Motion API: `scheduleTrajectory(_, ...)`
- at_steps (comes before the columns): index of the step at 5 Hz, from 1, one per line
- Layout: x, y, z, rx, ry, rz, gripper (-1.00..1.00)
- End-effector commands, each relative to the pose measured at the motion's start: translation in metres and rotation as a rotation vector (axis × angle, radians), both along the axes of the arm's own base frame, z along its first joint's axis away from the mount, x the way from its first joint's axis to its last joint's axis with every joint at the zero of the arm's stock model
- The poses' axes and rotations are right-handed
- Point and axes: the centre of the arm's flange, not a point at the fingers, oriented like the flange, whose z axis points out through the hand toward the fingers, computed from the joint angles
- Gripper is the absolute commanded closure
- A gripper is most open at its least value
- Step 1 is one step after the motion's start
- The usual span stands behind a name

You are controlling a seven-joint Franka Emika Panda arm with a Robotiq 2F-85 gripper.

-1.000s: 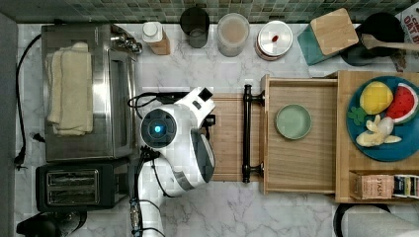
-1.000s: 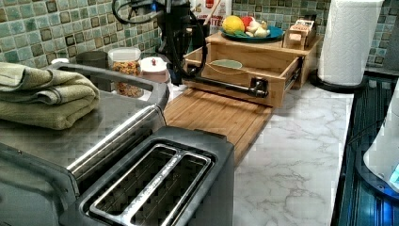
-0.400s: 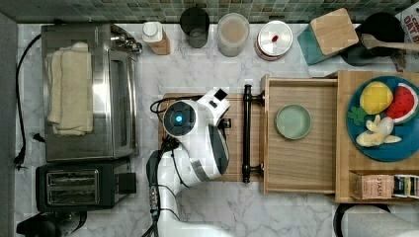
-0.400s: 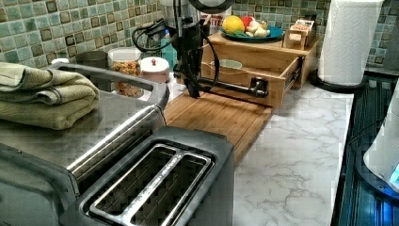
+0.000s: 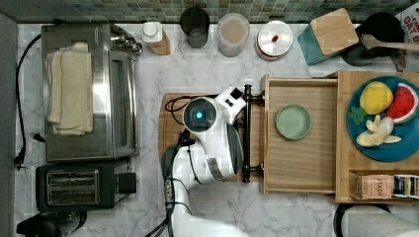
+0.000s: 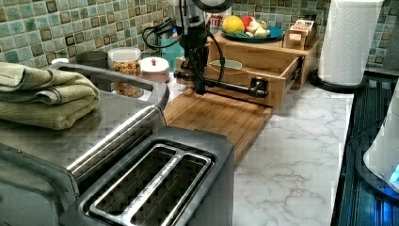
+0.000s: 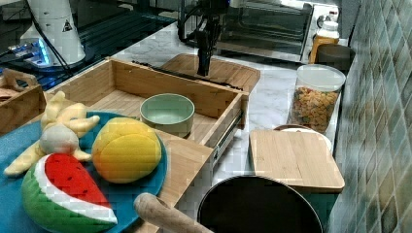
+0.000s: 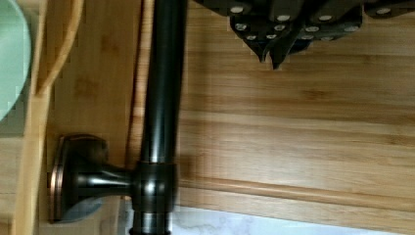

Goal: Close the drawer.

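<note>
— Marble desk (image 5: 207,74) under green tile, and what do we find changed on it?

— We see the arm has swung toward the top view's right. A second ago it stood over the near end of the cutting board (image 6: 216,113); now the gripper (image 6: 199,88) hangs right at the handle (image 5: 245,133) of the drawer (image 5: 301,163). The drawer itself has not moved: it is just as far out as before.

— Where does the drawer lie, then?

— We see it pulled out from under the wooden stand, toward the top view's left, with its front over the far edge of the cutting board. A green bowl (image 5: 293,121) sits inside it, towards the backsplash side. The gripper is on the board side of the black bar, just beside it; whether it touches, we cannot tell.

— And the gripper's state?

— In the wrist view we see its two fingertips (image 8: 270,49) drawn together to a point, with nothing between them, above the board and beside the bar.

— Further out?

— A blue plate of toy fruit (image 5: 383,118) on the stand, jars along the tiles, the toaster oven (image 5: 89,94) and toaster (image 5: 79,185) beyond the board.
</note>
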Motion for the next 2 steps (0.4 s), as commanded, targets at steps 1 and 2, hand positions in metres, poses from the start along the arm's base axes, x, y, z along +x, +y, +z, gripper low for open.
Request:
scheduleTrajectory(1,0.011,-0.130,0.042,0.059,-0.111,-0.105,1.00)
scheduleTrajectory(2,0.002,-0.167,0.038,0.065,-0.128,-0.101,1.00)
